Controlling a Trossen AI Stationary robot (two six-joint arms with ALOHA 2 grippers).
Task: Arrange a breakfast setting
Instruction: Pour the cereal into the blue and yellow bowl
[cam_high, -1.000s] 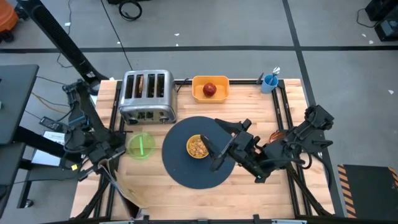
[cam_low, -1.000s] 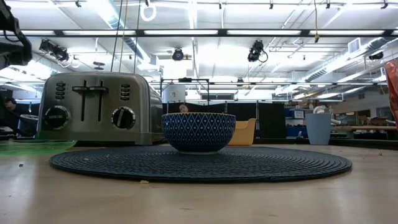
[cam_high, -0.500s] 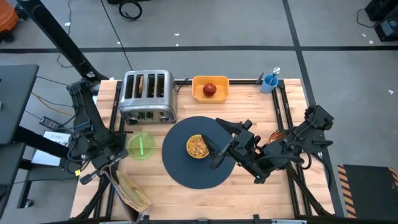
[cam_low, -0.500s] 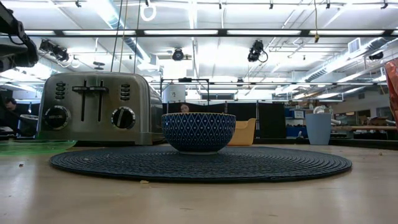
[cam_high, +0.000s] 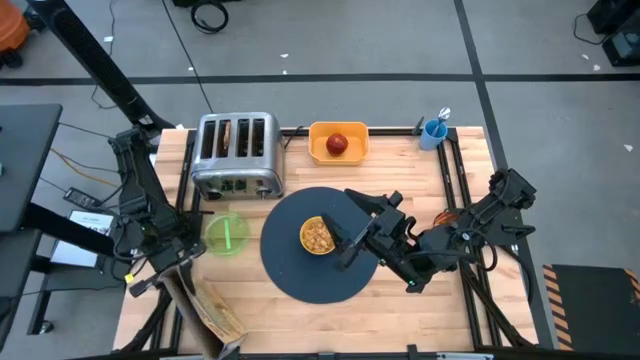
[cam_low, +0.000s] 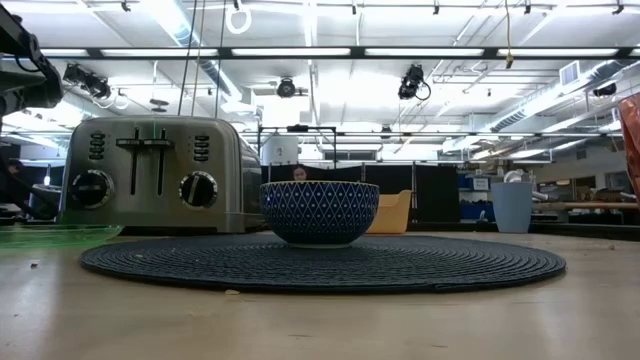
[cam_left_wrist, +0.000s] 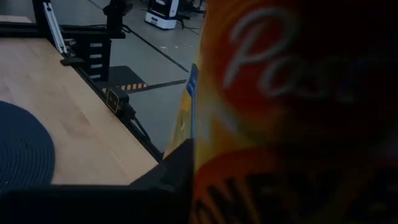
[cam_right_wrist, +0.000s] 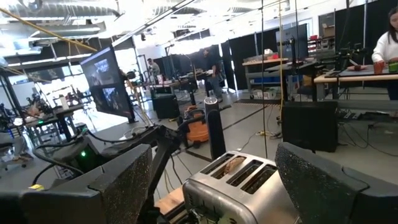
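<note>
Small cereal-filled bowl (cam_high: 318, 236), yellow inside, blue-patterned outside, sitting mid dark round woven mat (cam_high: 300, 280): I am holding my right gripper (cam_high: 343, 235) spread empty high above it, judging it rigid, glaze-slippery, chippable, best pinched at the rim; left gripper (cam_high: 165, 262) opening by orange cereal box (cam_high: 205, 300).

the left gripper (cam_high: 175, 272) hangs at the table's front left edge, fingers hidden; the right gripper (cam_high: 345, 232) hovers high over mid-table, fingers (cam_right_wrist: 323, 180) spread wide, empty
</note>
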